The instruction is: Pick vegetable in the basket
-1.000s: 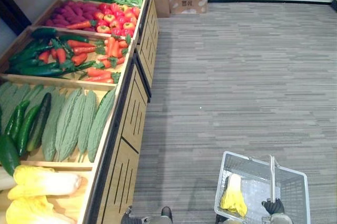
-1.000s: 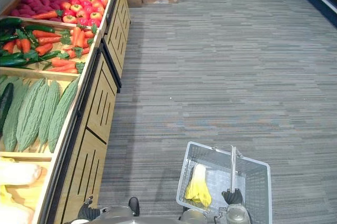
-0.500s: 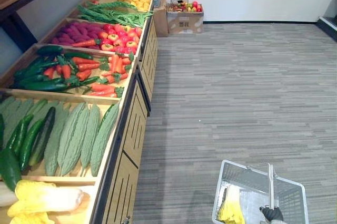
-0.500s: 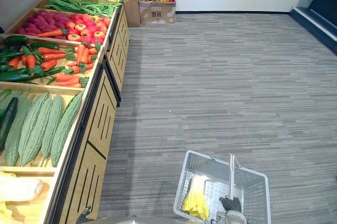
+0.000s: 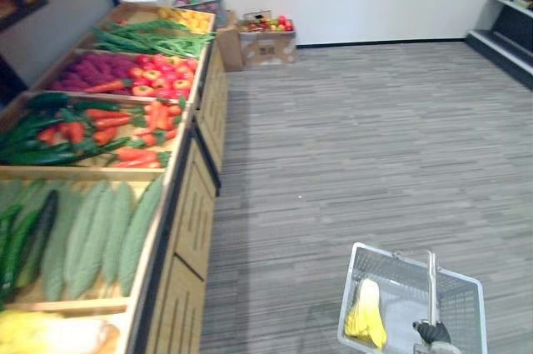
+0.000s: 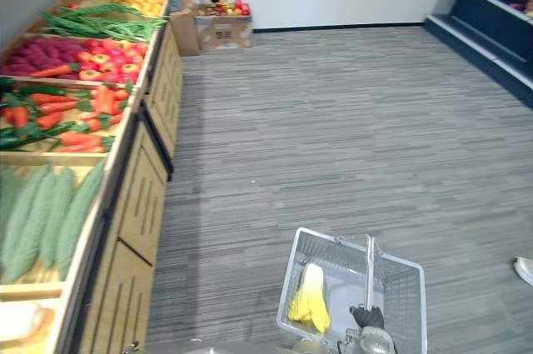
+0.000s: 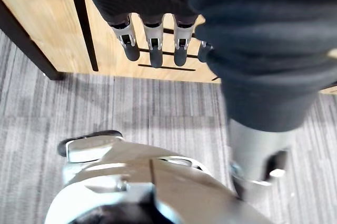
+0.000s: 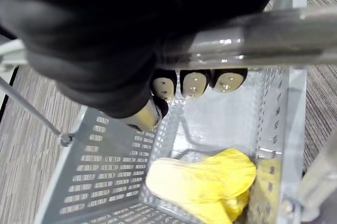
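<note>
Our right hand (image 5: 432, 334) is clenched round the silver bar handle (image 8: 253, 28) of the pale grey perforated plastic basket (image 5: 353, 283), seemingly so that it is carried mouth-up at our side. The yellow-and-white leafy cabbage (image 5: 365, 314) already lies inside. Our left hand (image 7: 154, 50) hangs slack-fingered beside the wooden produce stand (image 5: 193, 212), free for another pick.
</note>
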{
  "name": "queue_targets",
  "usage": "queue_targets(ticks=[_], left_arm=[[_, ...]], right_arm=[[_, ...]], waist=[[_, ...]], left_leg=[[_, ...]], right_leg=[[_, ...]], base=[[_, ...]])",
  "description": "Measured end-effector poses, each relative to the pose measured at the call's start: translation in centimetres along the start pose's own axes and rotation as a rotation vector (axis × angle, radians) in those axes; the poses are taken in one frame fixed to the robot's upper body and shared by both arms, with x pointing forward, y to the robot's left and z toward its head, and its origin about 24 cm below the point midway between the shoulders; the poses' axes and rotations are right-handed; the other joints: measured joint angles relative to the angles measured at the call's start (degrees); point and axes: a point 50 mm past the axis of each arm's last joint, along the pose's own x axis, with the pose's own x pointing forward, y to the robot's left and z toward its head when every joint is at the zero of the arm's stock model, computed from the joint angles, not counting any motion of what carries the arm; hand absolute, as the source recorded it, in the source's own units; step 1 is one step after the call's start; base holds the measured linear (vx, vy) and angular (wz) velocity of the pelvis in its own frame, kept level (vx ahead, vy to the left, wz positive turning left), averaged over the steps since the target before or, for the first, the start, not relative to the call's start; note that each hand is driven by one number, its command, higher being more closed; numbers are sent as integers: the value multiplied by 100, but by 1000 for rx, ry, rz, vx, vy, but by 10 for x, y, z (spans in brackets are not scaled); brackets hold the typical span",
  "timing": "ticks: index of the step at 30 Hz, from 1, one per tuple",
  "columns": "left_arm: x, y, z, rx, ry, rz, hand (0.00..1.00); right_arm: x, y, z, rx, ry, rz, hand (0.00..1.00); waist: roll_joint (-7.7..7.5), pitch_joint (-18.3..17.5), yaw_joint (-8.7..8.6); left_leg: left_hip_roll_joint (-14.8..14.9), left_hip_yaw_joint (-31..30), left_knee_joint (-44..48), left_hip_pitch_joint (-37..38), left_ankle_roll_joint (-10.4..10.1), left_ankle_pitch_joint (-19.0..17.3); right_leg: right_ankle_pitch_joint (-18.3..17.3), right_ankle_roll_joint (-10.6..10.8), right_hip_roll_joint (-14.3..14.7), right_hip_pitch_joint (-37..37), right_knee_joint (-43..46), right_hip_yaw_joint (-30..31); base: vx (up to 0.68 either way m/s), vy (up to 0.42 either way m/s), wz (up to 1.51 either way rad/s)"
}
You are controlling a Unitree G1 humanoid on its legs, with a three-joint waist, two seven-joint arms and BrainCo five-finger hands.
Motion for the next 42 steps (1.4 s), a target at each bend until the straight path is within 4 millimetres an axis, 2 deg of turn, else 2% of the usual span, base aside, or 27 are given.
queue_targets(ticks=[1, 2, 5, 7, 9, 10, 11, 12, 13, 16, 17, 18, 19, 21, 22, 24, 27, 28, 30, 33, 34, 35, 36, 37, 38, 40, 42], left_arm=[[0, -1, 1, -27, 0, 5, 0], [0, -2, 0, -34, 4, 5, 0], [-3, -13, -5, -45, 22, -23, 0], [-4, -15, -6, -46, 27, -28, 0], [-7, -21, -12, -53, 50, -39, 0], [-8, -22, -13, -53, 57, -42, 0], [-8, -23, -14, -54, 66, -44, 0], [-7, -20, -14, -56, 65, -34, 0], [-6, -15, -14, -55, 65, -22, 0], [1, -6, 6, -74, 4, 11, 0], [3, 1, 8, -71, -8, 26, 0], [1, -3, 3, -61, 7, 15, 0], [-1, -3, -2, -45, 21, 9, 0], [2, 8, 3, -12, -1, 26, 0], [3, 10, 7, -2, -15, 30, 0], [4, 14, 16, 6, -52, 38, 0], [4, 9, 18, 20, -61, 20, 0], [4, 8, 20, 19, -70, 16, 0], [5, 6, 26, 9, -88, 13, 0], [7, 3, 33, -14, -99, 12, 0], [7, 4, 33, -19, -98, 15, 0], [7, 5, 30, -29, -88, 21, 0], [7, 9, 26, -40, -69, 35, 0], [7, 11, 24, -44, -65, 44, 0], [7, 14, 18, -60, -40, 56, 0], [2, -7, 8, -95, 6, 10, 0], [2, -9, 6, -91, 15, 4, 0]], right_arm=[[0, -2, -3, 5, 12, -11, 100], [-1, -4, -5, 4, 17, -14, 100], [0, -14, -6, 0, 26, -37, 100], [1, -10, -2, 14, 27, -34, 100], [2, -9, 0, 17, 29, -44, 100], [2, -9, 0, 17, 29, -47, 100], [1, -5, -1, 11, 33, -38, 100], [-1, 3, -4, 3, 38, -16, 100], [-1, 8, -4, 7, 37, -5, 100], [-2, 33, 10, -3, -13, 71, 100], [-3, 40, 14, -9, -31, 96, 100], [-5, 30, 2, -33, -11, 85, 100], [-6, 29, -3, -41, 9, 85, 100], [-7, 37, -3, -36, 11, 104, 100], [-6, 40, 2, -43, -4, 114, 100], [-6, 43, 5, -55, -15, 126, 100], [-3, 43, 18, -57, -72, 127, 100], [-3, 45, 22, -55, -86, 131, 100], [-2, 44, 24, -50, -96, 128, 100], [-2, 44, 27, -14, -100, 118, 100], [-2, 44, 26, -3, -97, 113, 100], [-2, 44, 26, 16, -93, 109, 100], [-3, 47, 27, 32, -98, 112, 100], [-4, 49, 28, 36, -102, 117, 100], [-5, 50, 27, 43, -99, 118, 100], [-2, 42, 32, 52, -111, 94, 100], [-1, 39, 33, 59, -114, 83, 100]], waist=[[-132, 71, 78], [-159, 84, 115], [-25, 136, 99], [28, 151, 118], [151, 142, 251], [178, 153, 286], [180, 159, 382], [48, 138, 474], [-56, 125, 493], [-351, 176, 464], [-451, 135, 507], [-352, -30, 542], [-296, -101, 531], [-494, -153, 522], [-596, -114, 493], [-650, -44, 372], [-468, 88, 316], [-449, 88, 236], [-453, 92, 208], [-437, 112, 174], [-425, 122, 176], [-414, 138, 182], [-495, 162, 194], [-567, 179, 195], [-615, 193, 208], [-282, 197, 242], [-209, 190, 233]], left_leg=[[108, -20, 738, -396, 141, 656], [113, -30, 989, -562, 196, 887], [-213, -33, 474, -913, 172, 470], [-543, -8, -911, -971, 171, 547], [-811, -15, -2947, -945, 203, 1134], [-818, -11, -3152, -986, 235, 1212], [-811, -5, -3243, -1080, 416, 1432], [-827, 72, -3125, -1014, 651, 1837], [-908, 153, -3061, -998, 877, 1847], [-806, 483, -1599, -1393, 1207, 1304], [-910, 604, -1258, -1681, 973, 992], [-995, 474, -1884, -1546, 1107, 1308], [-965, 525, -2079, -1336, 1277, 925], [-1199, 670, -2272, -982, 1271, 704], [-1290, 672, -2216, -812, 1343, 541], [-1364, 496, -2159, -488, 1446, 294], [-1342, 257, -2518, 515, 1440, 28], [-1327, 86, -2687, 846, 1409, -12], [-1279, -141, -2787, 1127, 1349, -72], [-1119, -618, -2792, 1328, 1226, -184], [-1074, -685, -2792, 1389, 1163, -221], [-984, -834, -2786, 1512, 987, -335], [-973, -977, -2776, 1653, 802, -483], [-997, -1046, -2768, 1722, 698, -597], [-945, -1208, -2753, 1919, 454, -880], [-589, -1296, -2716, 1978, 479, -905], [-508, -1414, -2608, 1967, 556, -803]], right_leg=[[-21, -7, 2, 138, -135, 113], [-15, -2, 8, 231, -269, 149], [-2, 18, 71, 532, -701, 205], [21, 54, 147, 599, -940, 255], [59, 96, 405, 733, -1263, 366], [52, 81, 472, 807, -1334, 402], [38, 92, 553, 986, -1443, 468], [-31, 169, 492, 1141, -1533, 640], [-59, 209, 396, 1195, -1562, 729], [379, 388, 102, 1225, -1573, 1346], [481, 377, 31, 1223, -1424, 1539], [480, 379, 74, 1158, -1111, 1528], [380, 491, 85, 1120, -681, 1518], [447, 737, -260, 492, 852, 1633], [848, 1087, -472, 139, 1723, 1639], [1592, 1272, -611, -223, 2889, 1613], [769, 594, -560, -708, 3987, 1215], [387, 302, -522, -854, 3837, 877], [153, 50, -486, -1156, 3105, 442], [296, 147, -276, -1469, 1009, 465], [423, 120, -240, -1481, 580, 549], [857, 130, -183, -1460, -200, 745], [1308, 139, -233, -1401, -850, 903], [1396, 158, -299, -1359, -1071, 985], [2073, 235, -358, -1309, -926, 1011], [1509, 167, -121, -1435, -265, 841], [1068, 134, -95, -1572, 224, 805]], base=[[72, -256, -20], [98, -248, -26], [156, -180, -9], [253, -90, -17], [422, -40, -31], [447, 28, -44], [410, 40, -57], [549, 34, -53], [591, 40, -39], [507, 69, -39], [464, 133, -55], [373, 158, -50], [323, 159, -14], [482, 178, -4], [542, 172, -3], [488, 137, 36], [464, 76, 36], [441, 3, 63], [392, -91, 75], [391, -194, 100], [429, -303, 91], [432, -321, 89], [436, -337, 82], [447, -427, 77], [443, -426, 49], [429, -384, 30], [342, -266, 11]])
